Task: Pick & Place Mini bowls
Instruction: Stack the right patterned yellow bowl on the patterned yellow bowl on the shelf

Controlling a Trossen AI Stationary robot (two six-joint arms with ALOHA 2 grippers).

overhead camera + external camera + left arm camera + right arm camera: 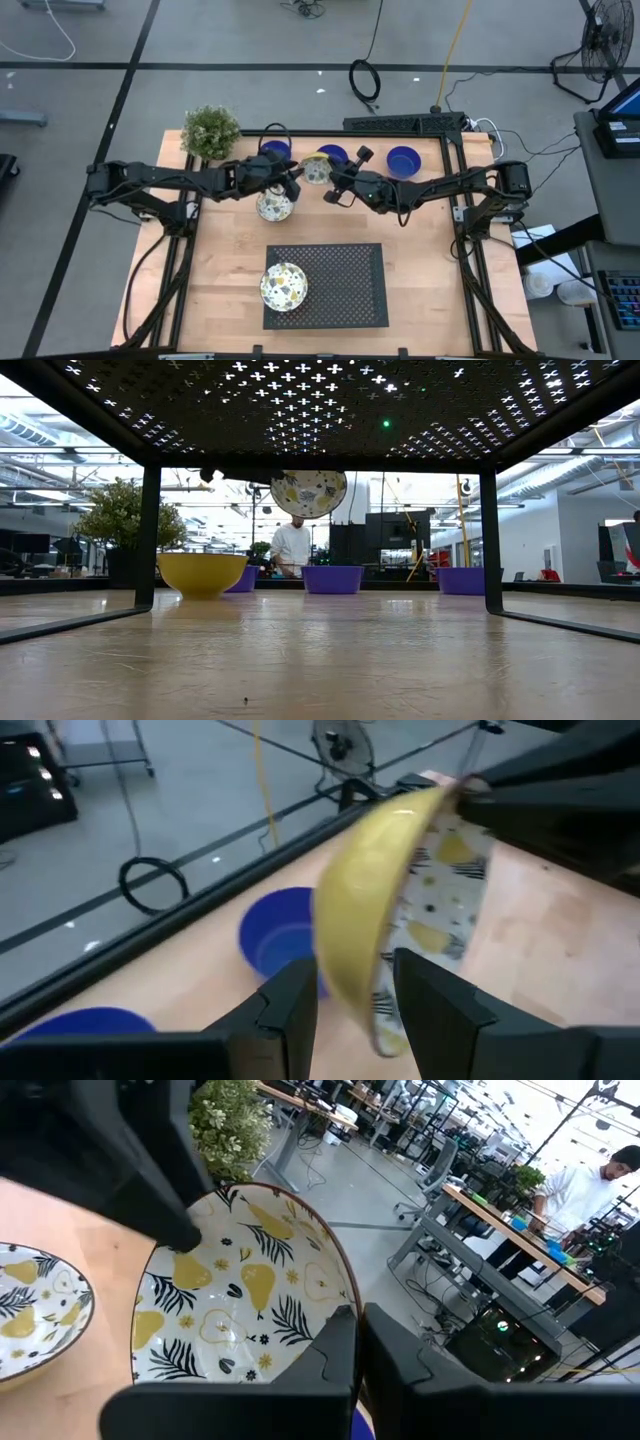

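No legible text or labels anywhere

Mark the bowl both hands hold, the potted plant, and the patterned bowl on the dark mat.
held bowl (250,1295), right wrist view, patterned inside.
potted plant (210,131), high view, leaves.
bowl on mat (283,286), high view, centre.

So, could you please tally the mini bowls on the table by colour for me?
Blue bowls: 3
White patterned bowls with yellow outsides: 3, one on the black mat, one on the wood, one held up between the two tools
Total: 6
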